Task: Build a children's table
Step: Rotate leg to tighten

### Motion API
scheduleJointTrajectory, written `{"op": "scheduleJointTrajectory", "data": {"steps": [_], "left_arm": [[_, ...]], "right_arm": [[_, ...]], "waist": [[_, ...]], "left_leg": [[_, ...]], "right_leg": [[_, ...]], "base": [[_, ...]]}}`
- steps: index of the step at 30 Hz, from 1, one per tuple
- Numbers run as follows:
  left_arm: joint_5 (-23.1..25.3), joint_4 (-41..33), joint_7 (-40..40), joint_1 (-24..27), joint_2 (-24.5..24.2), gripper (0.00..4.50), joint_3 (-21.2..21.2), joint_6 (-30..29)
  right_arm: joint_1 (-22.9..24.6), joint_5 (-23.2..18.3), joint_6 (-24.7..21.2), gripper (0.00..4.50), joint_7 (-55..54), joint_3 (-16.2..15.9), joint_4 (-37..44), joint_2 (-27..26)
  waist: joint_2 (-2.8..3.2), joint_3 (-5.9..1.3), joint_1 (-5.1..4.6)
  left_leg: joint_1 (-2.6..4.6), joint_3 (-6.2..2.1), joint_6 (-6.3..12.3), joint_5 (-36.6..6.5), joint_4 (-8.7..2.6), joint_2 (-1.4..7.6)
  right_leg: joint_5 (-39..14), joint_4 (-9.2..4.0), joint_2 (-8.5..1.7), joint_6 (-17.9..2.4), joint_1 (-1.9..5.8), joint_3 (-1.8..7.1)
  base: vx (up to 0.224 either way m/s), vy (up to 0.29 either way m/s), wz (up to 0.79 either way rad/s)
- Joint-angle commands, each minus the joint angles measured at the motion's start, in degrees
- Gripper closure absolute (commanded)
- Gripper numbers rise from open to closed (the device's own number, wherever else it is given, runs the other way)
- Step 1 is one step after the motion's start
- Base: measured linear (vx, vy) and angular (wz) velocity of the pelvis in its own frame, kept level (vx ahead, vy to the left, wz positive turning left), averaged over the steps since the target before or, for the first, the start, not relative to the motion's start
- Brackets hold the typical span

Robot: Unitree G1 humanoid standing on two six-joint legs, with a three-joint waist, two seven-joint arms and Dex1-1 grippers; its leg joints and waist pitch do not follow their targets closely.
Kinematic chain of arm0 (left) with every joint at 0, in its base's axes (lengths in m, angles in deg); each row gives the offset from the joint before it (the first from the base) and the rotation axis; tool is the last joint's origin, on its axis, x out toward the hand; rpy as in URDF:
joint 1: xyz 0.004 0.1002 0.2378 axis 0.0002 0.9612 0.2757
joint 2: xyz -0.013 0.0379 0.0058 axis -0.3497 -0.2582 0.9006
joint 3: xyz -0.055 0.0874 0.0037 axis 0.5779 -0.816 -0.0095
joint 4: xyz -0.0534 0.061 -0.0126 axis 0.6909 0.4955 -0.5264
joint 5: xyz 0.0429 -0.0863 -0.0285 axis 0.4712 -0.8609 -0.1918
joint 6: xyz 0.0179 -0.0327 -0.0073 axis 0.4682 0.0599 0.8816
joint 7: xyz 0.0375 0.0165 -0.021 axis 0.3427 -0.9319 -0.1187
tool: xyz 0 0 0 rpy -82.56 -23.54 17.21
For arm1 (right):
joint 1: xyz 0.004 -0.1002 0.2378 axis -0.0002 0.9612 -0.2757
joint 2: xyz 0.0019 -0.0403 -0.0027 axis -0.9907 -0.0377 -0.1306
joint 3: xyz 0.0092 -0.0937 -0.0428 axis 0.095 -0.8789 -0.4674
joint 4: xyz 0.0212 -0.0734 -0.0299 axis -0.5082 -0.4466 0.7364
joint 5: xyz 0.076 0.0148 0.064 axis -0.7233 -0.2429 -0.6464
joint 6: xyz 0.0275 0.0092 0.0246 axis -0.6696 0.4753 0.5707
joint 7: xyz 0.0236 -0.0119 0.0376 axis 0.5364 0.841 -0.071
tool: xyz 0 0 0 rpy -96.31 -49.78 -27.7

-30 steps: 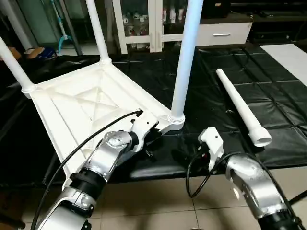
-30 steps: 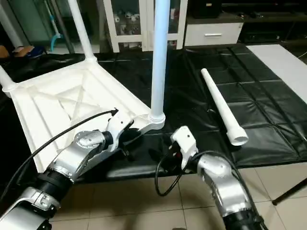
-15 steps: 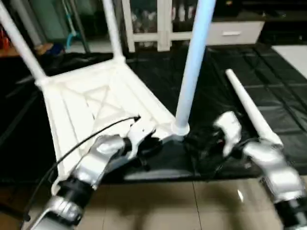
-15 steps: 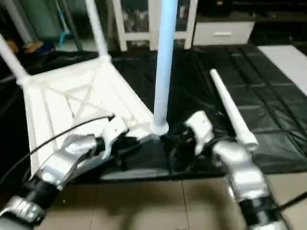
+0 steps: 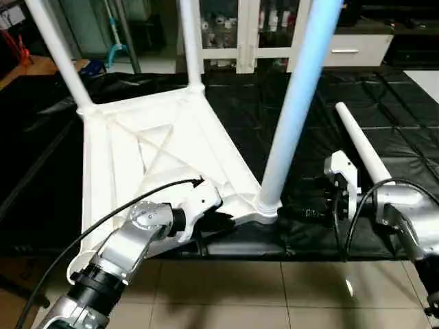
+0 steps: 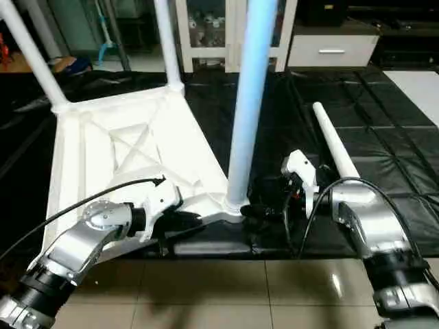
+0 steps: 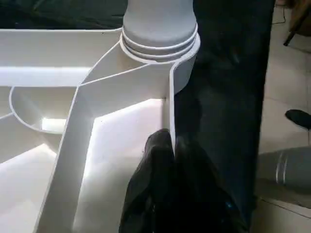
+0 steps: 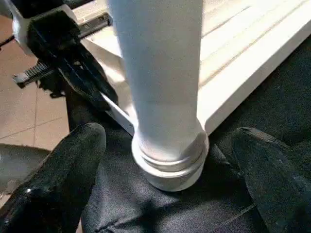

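- The black mat covers the work surface; its side edges run out of the picture, and no writing can be read on it.
- The tabletop lies upside down on the mat, ribbed underside up; its near-left corner is hidden behind the left forearm. No brand or label is visible on it.
- Three legs stand upright in its corner sockets: the near leg, a far leg and a left leg. All three are cut off by the top of the picture, so their tips cannot be seen.
- A loose leg lies on the mat to the right of the tabletop; its near end is hidden behind the right forearm.
- The cabinet stands behind the mat; small things on its shelves are too small to make out, and any lettering is unreadable.
- The right gripper is spread wide, one finger on each side of the near leg's base, just beside the socket and not touching it.
- The left gripper is pressed together on the tabletop's thin near edge wall, beside the same socket.
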Motion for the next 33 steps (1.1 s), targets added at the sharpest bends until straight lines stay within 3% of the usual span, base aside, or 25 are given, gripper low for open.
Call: {"op": "scheduleJointTrajectory", "data": {"steps": [1,7,13,20,24,33], "left_arm": [[0.90,0.12,1.79,1.45,-0.19,4.50,-3.08,-1.69],[0.99,-0.68,2.21,1.66,-0.68,4.50,-3.36,-2.34],[1.55,-1.07,2.08,1.48,-0.73,4.50,-3.81,-2.74],[1.67,-1.46,1.78,1.66,-0.48,4.50,-4.30,-3.24],[1.71,-1.75,1.75,1.92,-0.41,4.50,-4.39,-3.46],[2.16,-1.20,1.25,1.95,-0.87,4.50,-4.21,-3.61]], "right_arm": [[-1.43,1.48,1.66,0.22,0.71,-0.83,-1.72,-0.71],[-4.36,6.73,7.56,0.41,-0.59,-4.08,-7.29,-1.64],[-6.79,7.57,10.39,0.89,-0.10,-4.45,-10.93,-4.52],[-8.49,6.05,11.24,1.46,1.32,-3.77,-12.79,-7.08],[-8.58,6.88,12.48,1.84,1.57,-4.13,-13.95,-7.34],[-7.52,8.92,14.55,2.43,2.35,-4.89,-15.16,-5.98]], "waist": [[-1.25,-3.22,0.03],[-1.08,-3.53,0.12],[-1.04,-3.63,0.28],[-0.97,-3.70,0.59],[-1.16,-3.66,0.84],[-0.89,-3.59,0.77]], "left_leg": [[0.93,-0.15,6.22,-8.89,-4.27,2.07],[1.09,0.23,6.31,-6.56,-3.88,2.00],[0.89,0.30,7.60,-5.72,-3.68,2.00],[1.17,0.28,7.25,-5.51,-3.66,2.15],[1.03,0.35,7.11,-5.90,-3.65,2.06],[1.06,0.28,6.22,-7.68,-3.75,2.06]], "right_leg": [[-8.10,-2.62,-0.58,-15.63,2.51,1.10],[-5.30,-2.18,-0.42,-16.06,2.52,1.02],[-4.16,-1.92,-0.47,-16.75,2.66,0.91],[-3.77,-1.74,-0.32,-16.75,2.55,0.96],[-4.37,-1.77,-0.44,-16.65,2.63,1.00],[-5.63,-1.91,-0.38,-16.22,2.56,1.00]], "base": [[0.000,0.000,0.00],[0.000,0.000,0.00],[0.000,0.000,0.00],[0.000,0.000,0.00],[0.000,0.000,0.00],[0.000,0.000,0.00]]}}
